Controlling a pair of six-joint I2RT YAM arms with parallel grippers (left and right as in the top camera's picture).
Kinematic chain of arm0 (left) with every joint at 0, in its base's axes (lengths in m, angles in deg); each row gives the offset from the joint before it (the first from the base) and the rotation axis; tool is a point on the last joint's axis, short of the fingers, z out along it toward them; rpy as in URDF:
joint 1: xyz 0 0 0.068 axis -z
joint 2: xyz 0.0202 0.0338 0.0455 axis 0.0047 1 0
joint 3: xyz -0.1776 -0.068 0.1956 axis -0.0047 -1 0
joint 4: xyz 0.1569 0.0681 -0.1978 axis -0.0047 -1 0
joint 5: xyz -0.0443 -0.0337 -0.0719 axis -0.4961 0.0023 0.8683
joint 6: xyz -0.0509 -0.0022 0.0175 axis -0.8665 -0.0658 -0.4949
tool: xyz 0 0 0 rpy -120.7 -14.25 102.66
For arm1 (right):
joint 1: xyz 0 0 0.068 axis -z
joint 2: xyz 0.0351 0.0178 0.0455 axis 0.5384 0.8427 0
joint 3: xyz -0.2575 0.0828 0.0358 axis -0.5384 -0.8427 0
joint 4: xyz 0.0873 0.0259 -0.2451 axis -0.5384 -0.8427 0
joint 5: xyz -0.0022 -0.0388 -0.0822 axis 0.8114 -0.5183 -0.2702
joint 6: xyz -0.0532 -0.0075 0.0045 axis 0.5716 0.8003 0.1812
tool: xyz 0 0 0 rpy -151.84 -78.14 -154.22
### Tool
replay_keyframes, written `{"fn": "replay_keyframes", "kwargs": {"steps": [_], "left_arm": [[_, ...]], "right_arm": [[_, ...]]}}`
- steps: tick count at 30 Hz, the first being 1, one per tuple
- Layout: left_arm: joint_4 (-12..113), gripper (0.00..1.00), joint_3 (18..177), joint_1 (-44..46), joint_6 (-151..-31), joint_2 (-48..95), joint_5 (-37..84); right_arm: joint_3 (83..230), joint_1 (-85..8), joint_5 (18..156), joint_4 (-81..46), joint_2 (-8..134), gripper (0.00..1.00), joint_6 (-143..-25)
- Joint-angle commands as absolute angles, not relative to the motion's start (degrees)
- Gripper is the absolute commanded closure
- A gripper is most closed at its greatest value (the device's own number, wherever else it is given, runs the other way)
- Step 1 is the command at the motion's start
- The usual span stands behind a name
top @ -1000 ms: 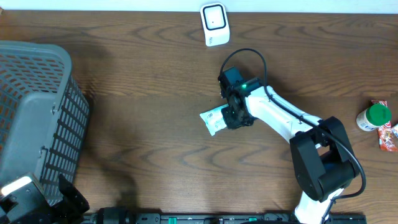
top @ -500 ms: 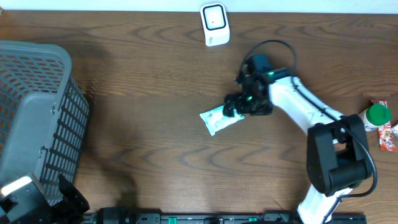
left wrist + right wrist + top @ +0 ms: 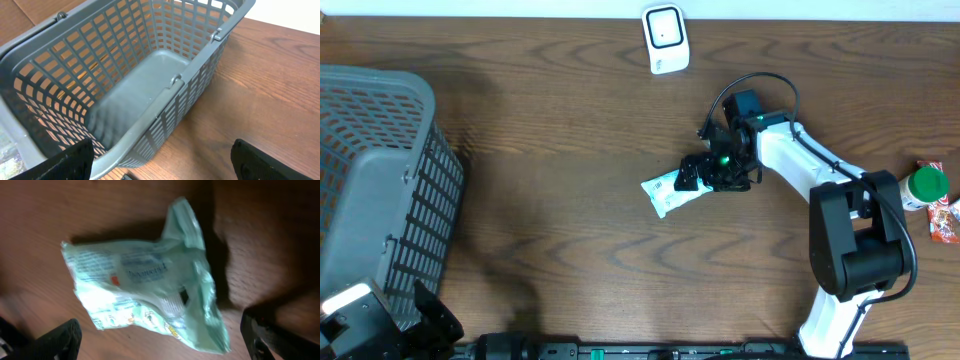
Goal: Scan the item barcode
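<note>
The right gripper [image 3: 695, 177] stands wide open, holding nothing. The pale green crinkled plastic packet [image 3: 668, 191] lies on the brown wooden desk [image 3: 550, 150] just beneath its fingertips. Scanning looks undone, since the small white scanner [image 3: 665, 38] sits well beyond the gripper. A second ago its jaws were narrower, directly over the packet, which has not shifted.

Mock shop checkout, staged for robot trials. A white barcode scanner [image 3: 665, 38] stands at the far edge of a wood-grain counter [image 3: 570, 150]. Well to the scanner's left sits a grey plastic shopping basket [image 3: 430, 200]. On its near side lies a pale green printed packet [image 3: 668, 192], and far to its right are a green-capped bottle [image 3: 926, 186] and red snack wrappers [image 3: 945, 220]. A white-and-black robot arm [image 3: 800, 170] over the counter marks a test rig, not a working store.
</note>
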State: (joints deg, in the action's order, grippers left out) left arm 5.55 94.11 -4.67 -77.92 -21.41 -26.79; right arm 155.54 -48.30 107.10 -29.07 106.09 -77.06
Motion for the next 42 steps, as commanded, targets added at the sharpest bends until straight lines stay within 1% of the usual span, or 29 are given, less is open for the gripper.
{"fn": "replay_keyframes", "kwargs": {"steps": [1,7,8,9,10,12,14,15,16,20,24,26,29,32,37,39,41,42], "left_arm": [[5.55,0.12,94.31,-4.87,-78.03,-21.8,-26.92],[5.55,0.12,94.31,-4.87,-78.03,-21.8,-26.92],[5.55,0.12,94.31,-4.87,-78.03,-21.8,-26.92],[5.55,0.12,94.31,-4.87,-78.03,-21.8,-26.92],[5.55,0.12,94.31,-4.87,-78.03,-21.8,-26.92],[5.55,0.12,94.31,-4.87,-78.03,-21.8,-26.92],[5.55,0.12,94.31,-4.87,-78.03,-21.8,-26.92],[5.55,0.12,94.31,-4.87,-78.03,-21.8,-26.92],[5.55,0.12,94.31,-4.87,-78.03,-21.8,-26.92],[5.55,0.12,94.31,-4.87,-78.03,-21.8,-26.92],[5.55,0.12,94.31,-4.87,-78.03,-21.8,-26.92],[5.55,0.12,94.31,-4.87,-78.0,-21.8,-26.92],[5.55,0.12,94.31,-4.87,-78.03,-21.8,-26.92],[5.55,0.12,94.31,-4.87,-78.03,-21.8,-26.92],[5.55,0.12,94.31,-4.87,-78.03,-21.8,-26.92],[5.55,0.12,94.31,-4.87,-78.03,-21.8,-26.92],[5.55,0.12,94.31,-4.87,-78.0,-21.8,-26.92],[5.55,0.12,94.31,-4.87,-78.03,-21.8,-26.92]], "right_arm": [[149.16,-48.89,106.23,-24.87,110.96,0.01,-81.17],[145.35,-48.65,106.01,-23.83,114.37,0.01,-78.0],[145.16,-48.43,105.98,-23.8,114.92,0.03,-77.41],[145.07,-48.28,105.44,-23.8,115.34,0.09,-77.26],[145.05,-48.15,103.45,-23.76,115.99,0.2,-77.26],[145.05,-48.15,101.5,-23.0,116.43,0.53,-77.26],[145.05,-47.99,101.31,-21.36,116.67,0.83,-77.33],[145.05,-47.88,101.64,-20.57,116.69,0.92,-77.33],[145.07,-47.86,102.4,-19.61,116.69,0.99,-77.3],[146.12,-47.91,109.15,-17.12,116.43,0.99,-75.27],[149.59,-47.21,118.18,-19.37,113.94,0.99,-69.98],[151.82,-46.35,123.82,-21.75,111.03,0.99,-66.11],[153.96,-44.41,136.3,-24.74,105.26,0.99,-57.74],[153.96,-42.46,141.9,-23.98,98.96,0.98,-56.98],[153.96,-41.02,148.63,-23.21,90.92,0.98,-56.95],[153.96,-41.02,148.82,-21.47,88.87,0.99,-56.98],[153.96,-41.02,143.93,-19.17,87.14,0.98,-57.09],[153.96,-41.2,139.14,-18.23,86.4,0.99,-57.19]]}}
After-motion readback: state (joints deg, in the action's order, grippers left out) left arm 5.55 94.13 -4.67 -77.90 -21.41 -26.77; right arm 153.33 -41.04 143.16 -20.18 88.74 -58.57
